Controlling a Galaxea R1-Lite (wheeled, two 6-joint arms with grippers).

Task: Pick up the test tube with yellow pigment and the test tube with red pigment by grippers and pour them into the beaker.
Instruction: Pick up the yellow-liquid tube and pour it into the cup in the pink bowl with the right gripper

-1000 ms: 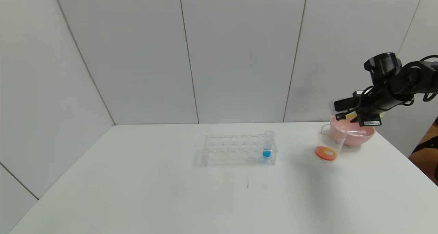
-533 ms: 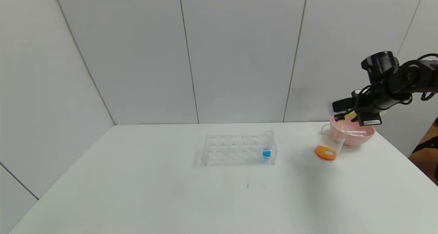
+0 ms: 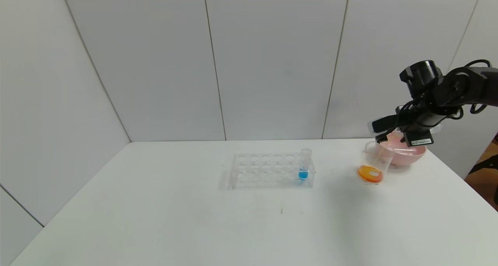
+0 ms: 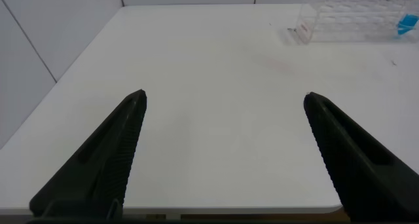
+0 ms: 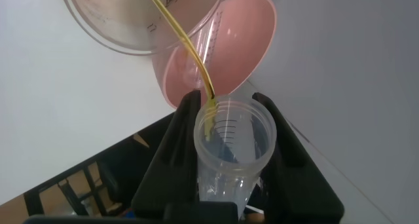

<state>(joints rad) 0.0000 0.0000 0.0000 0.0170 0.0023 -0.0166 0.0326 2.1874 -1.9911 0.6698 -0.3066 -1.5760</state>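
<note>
My right gripper (image 3: 383, 129) is shut on the test tube with yellow pigment (image 5: 232, 145) and holds it tipped, mouth down, over the beaker (image 3: 373, 163). A thin yellow stream runs from the tube's rim into the beaker (image 5: 131, 21). The tube is almost drained. The beaker stands at the table's right and holds orange liquid at its bottom. The test tube with red pigment is not to be made out. My left gripper (image 4: 224, 99) is open and empty over the table's near left part; it does not show in the head view.
A pink bowl (image 3: 413, 154) stands right behind the beaker, close under my right gripper; it also shows in the right wrist view (image 5: 245, 47). A clear rack (image 3: 268, 170) at mid-table holds a tube with blue liquid (image 3: 304, 165). The table's right edge is near the bowl.
My right gripper has shifted a little left and tipped the tube further. The yellow stream started, and the liquid in the beaker looks more orange-yellow.
</note>
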